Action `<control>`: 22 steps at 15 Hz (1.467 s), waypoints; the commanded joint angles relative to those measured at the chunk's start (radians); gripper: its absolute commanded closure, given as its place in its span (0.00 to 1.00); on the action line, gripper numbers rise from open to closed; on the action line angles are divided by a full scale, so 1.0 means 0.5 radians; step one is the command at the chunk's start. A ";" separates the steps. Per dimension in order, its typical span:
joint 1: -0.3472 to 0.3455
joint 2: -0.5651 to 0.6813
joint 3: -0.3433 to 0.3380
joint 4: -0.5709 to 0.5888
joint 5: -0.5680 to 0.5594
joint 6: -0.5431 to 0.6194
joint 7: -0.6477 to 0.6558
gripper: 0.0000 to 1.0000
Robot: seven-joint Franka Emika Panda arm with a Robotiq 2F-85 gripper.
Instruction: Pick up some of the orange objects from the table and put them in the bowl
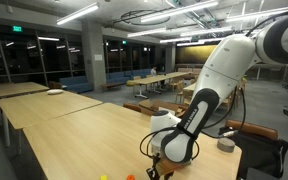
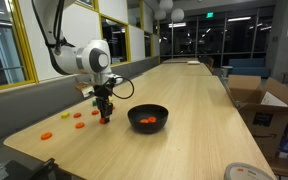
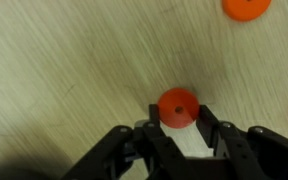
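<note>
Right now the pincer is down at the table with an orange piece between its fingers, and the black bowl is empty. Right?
Not quite: the bowl is not empty; orange pieces lie inside it, as an exterior view shows. The rest holds: the pincer is down at the table with an orange piece between its fingers.

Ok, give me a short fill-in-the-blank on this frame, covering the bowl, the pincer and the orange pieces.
1. The bowl on the table is ___ in colour.
2. In the wrist view, an orange disc lies ___ the fingertips of the pincer.
3. The wrist view shows ___ orange discs, whole or cut off.
Missing words: black; between; three.
</note>
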 commanded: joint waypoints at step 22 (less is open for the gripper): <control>-0.483 -0.531 -0.124 0.003 0.070 -0.459 -0.121 0.00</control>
